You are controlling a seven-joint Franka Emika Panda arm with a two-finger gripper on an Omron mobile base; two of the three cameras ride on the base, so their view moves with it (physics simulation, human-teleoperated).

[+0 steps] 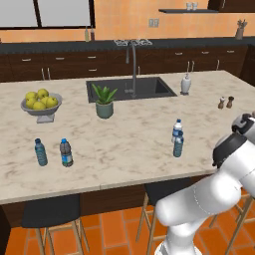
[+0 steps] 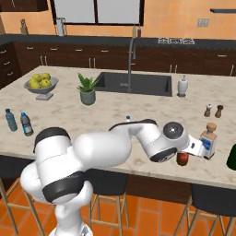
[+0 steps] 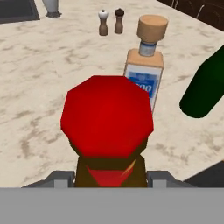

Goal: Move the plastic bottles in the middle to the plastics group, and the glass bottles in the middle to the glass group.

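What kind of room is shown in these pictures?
Most likely a home kitchen, computer-rendered: a marble island counter with a built-in sink and tall faucet, dark wooden cabinets along the back wall, and stools tucked under the island.

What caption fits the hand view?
Dark brown glass bottle with red top held between the jaws, beside the pale blue-labelled tan-topped bottle on the marble counter.

On the pale marble bench [image 2: 115, 124], the white arm reaches toward 3 o'clock, its hand beside the pale square bottle with blue-and-white label and tan top [image 2: 209, 142]. A red-labelled brown bottle's lower body shows beneath the hand. At 9 o'clock stand two small blue-capped plastic bottles [image 2: 18, 121].
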